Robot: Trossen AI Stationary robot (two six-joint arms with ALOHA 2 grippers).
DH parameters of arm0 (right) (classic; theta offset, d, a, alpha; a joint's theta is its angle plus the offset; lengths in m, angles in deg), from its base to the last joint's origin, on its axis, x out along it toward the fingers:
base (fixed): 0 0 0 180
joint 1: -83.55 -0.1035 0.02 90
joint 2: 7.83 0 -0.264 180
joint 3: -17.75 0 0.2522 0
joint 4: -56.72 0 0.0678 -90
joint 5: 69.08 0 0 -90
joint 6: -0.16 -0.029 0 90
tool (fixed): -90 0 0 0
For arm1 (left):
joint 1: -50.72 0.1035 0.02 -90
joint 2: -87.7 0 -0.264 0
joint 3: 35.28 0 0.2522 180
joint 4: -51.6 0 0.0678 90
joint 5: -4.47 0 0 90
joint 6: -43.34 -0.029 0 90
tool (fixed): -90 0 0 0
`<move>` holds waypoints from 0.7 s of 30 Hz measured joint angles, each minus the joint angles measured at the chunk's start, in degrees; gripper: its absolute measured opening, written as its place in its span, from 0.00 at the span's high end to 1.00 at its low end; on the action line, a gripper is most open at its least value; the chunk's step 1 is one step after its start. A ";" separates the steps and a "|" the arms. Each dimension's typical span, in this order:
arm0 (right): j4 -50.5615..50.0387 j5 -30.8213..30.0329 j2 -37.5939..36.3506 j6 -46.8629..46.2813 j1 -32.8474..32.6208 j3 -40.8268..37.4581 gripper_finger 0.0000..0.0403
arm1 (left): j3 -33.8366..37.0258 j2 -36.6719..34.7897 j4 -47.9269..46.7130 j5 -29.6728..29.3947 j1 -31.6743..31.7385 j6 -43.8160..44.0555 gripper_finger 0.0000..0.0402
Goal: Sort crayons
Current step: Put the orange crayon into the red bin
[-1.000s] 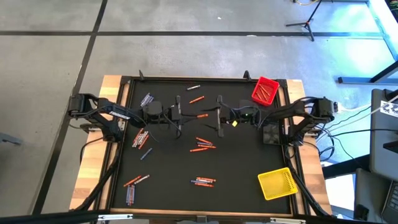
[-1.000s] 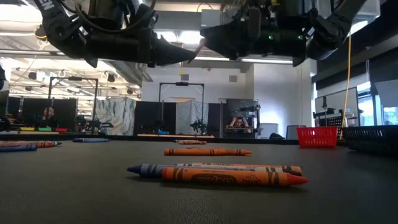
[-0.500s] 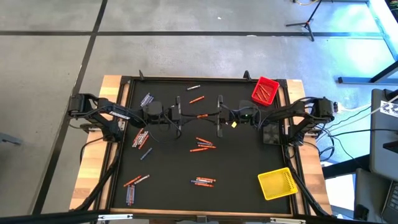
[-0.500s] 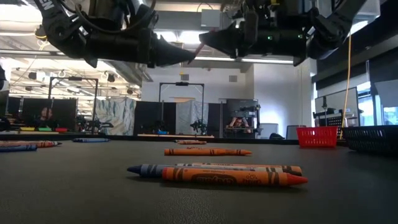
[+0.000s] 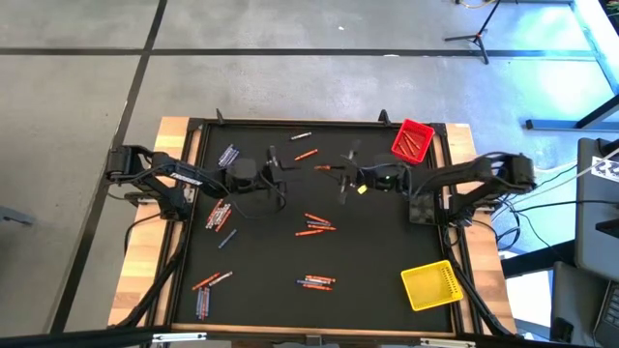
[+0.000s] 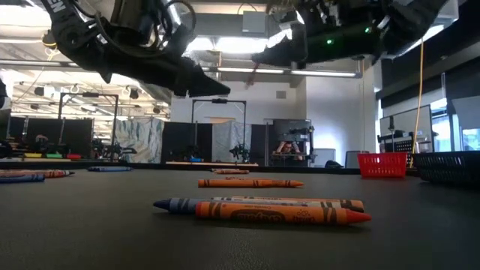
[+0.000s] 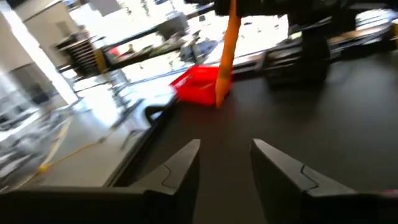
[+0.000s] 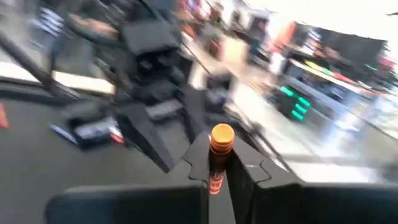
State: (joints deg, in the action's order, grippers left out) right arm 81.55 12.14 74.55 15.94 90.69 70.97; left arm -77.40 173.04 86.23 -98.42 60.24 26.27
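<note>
Many crayons loose on the table, red-orange, blue and grey, scattered in small groups from the near edge to the far one. Yellow bin at the near right corner.

Above mid-table, raised well clear of the surface, both sets of jaws facing each other, near but apart. Left jaws parted and empty, nothing between the fingers. Right jaws closed on one orange crayon, pinched partway along its shaft, free end poking out beyond the tips. From the left wrist view, close to upright, only slightly tilted.

Farther back and off to the right, red bin at the far right corner, seemingly with a few crayons inside.

Judging by this, orange crayon bound for that bin. Behind the right jaws, on the right arm's own side, so far nearer that arm than the left. Probably a swing back toward that corner, then release with the long axis tipped down into the bin rather than across its rim.
</note>
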 joint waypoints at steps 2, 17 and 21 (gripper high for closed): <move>-5.29 -5.76 -3.83 1.21 0.00 0.02 0.92 | 0.00 0.00 -0.81 -2.63 0.00 0.00 0.66; -43.32 -31.11 -20.78 3.95 11.96 0.00 0.94 | 0.00 0.00 -1.75 -2.68 -0.13 -0.03 0.67; -47.67 -28.05 -20.15 2.46 19.86 0.01 0.95 | 0.00 0.00 -1.73 -2.69 -0.13 -0.03 0.67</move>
State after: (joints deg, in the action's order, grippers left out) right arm 33.88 -15.91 54.40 18.40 110.54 70.98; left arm -77.40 173.04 84.49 -101.11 60.11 26.24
